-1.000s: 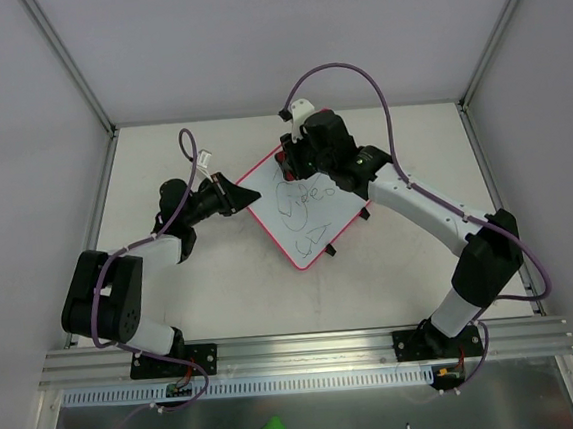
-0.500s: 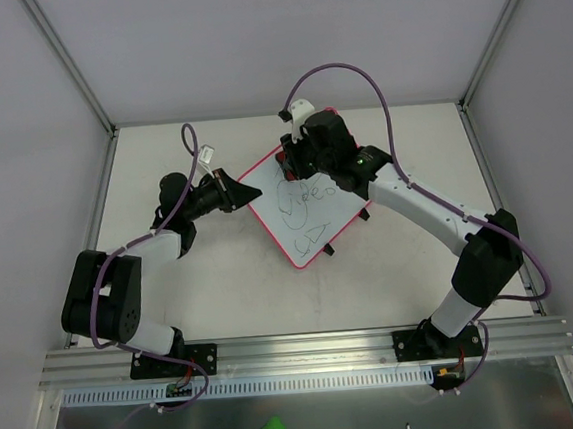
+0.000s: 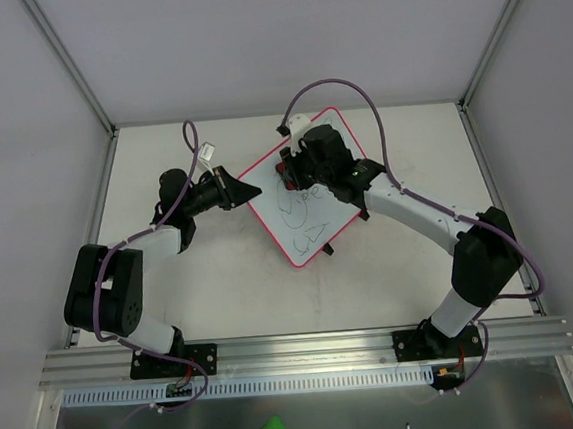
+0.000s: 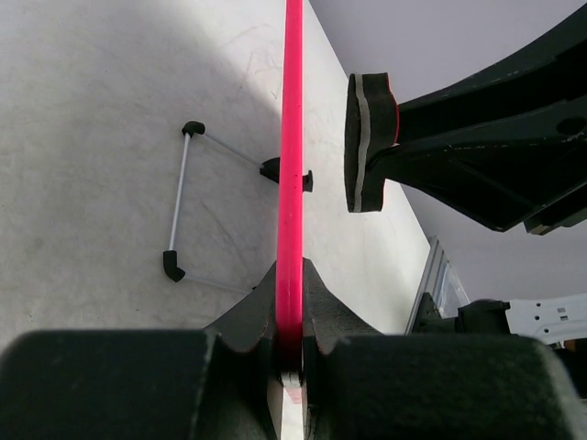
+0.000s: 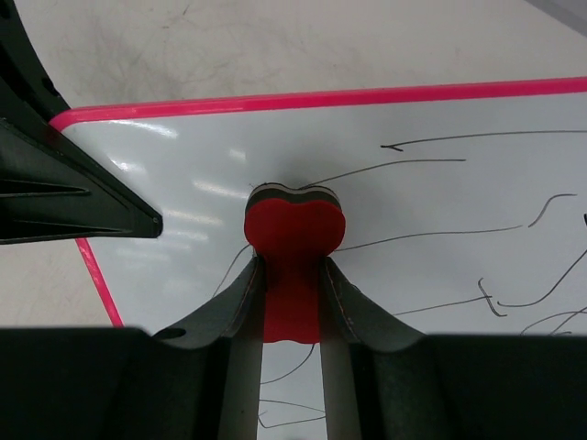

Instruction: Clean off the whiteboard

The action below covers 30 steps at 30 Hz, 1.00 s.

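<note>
Looking for writing first, we find only black marker loops and strokes on the large flat white whiteboard with a thin red-pink frame [image 3: 310, 197]. None of them forms a word we can read, and no brand or label shows anywhere.

The whiteboard sits on the pale grey table [image 3: 222, 280], turned diagonally so that one corner points toward the arm bases.

The left gripper [image 3: 249, 191] meets the whiteboard at its left edge. In the left wrist view that frame edge [image 4: 292, 137] runs straight up from between the black fingers [image 4: 248, 316], which are clamped tight on either side of it [image 4: 290, 275]. On the whiteboard's underside, a thin silver wire stand with black end caps [image 4: 183, 197] hangs from a small black clip.

The right gripper [image 3: 298, 168] is over the whiteboard's upper left part, just inside the frame and near the left gripper. Its fingers [image 5: 240, 302] are closed [image 5: 292, 266] on a small red bone-shaped foam eraser with a dark felt face [image 5: 293, 229]. The rounded end of the eraser pokes out beyond the fingertips.

In the left wrist view the eraser [image 4: 367, 142] has its felt face turned toward the whiteboard's white surface [image 5: 440, 183]. We cannot tell whether it presses fully against that surface. Marker lines lie right beside the eraser on the side away from the left gripper.
</note>
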Tool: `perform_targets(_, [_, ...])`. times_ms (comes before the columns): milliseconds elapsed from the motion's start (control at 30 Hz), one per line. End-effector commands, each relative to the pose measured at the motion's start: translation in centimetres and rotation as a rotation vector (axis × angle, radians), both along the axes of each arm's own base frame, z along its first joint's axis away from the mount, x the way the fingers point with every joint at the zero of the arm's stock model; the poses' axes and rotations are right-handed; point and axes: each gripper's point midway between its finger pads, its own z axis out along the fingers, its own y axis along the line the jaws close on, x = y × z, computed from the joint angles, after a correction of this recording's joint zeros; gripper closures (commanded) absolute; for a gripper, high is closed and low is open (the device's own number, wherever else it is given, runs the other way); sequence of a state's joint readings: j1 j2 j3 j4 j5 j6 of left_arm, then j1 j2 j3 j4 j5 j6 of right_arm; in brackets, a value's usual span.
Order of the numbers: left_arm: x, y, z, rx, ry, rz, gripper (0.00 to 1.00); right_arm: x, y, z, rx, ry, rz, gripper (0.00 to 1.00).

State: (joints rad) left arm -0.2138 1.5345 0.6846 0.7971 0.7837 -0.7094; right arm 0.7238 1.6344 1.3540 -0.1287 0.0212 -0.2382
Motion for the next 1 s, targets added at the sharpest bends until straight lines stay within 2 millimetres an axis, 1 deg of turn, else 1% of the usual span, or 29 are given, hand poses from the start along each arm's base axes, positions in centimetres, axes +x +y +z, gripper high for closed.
perform_targets(0, [-0.4, -0.3, -0.4, 0.033, -0.037, -0.053, 1.0, 0.4, 1.8, 2.8, 0.05, -0.116, 0.043, 1.0])
perform_targets(133, [-0.2, -0.3, -0.6, 0.032, -0.032, -0.045, 1.0, -0.1, 3.3, 3.2, 0.042, -0.147, 0.09, 1.0])
perform_targets(233, [-0.2, -0.4, -0.6, 0.025, -0.026, -0.049, 1.0, 0.1, 3.9, 3.2, 0.041, -0.148, 0.102, 1.0])
perform_targets(300, [-0.2, -0.3, -0.5, 0.023, -0.028, -0.045, 1.0, 0.3, 4.3, 2.8, 0.032, -0.144, 0.104, 1.0])
perform_targets(500, [-0.3, -0.3, -0.2, 0.02, -0.036, -0.043, 1.0, 0.8, 4.5, 1.3, 0.001, -0.124, 0.093, 1.0])
perform_targets(633, [-0.4, -0.3, -0.2, 0.021, -0.036, -0.046, 1.0, 1.3, 4.5, 0.4, -0.025, -0.117, 0.081, 1.0])
perform_targets(800, [-0.4, -0.3, 0.0, 0.02, -0.04, -0.046, 1.0, 2.5, 3.8, -0.4, -0.066, -0.109, 0.029, 1.0])
perform_targets(900, [-0.4, -0.3, 0.0, 0.02, -0.04, -0.046, 1.0, 3.8, 2.7, -0.6, -0.065, -0.091, -0.024, 1.0])
perform_targets(933, [-0.4, -0.4, -0.1, 0.02, -0.039, -0.048, 1.0, 4.5, 1.8, -1.0, -0.073, -0.073, -0.051, 1.0])
perform_targets(967, [-0.4, -0.4, -0.1, 0.02, -0.037, -0.049, 1.0, 5.2, 1.6, -0.9, -0.062, -0.06, -0.075, 1.0])
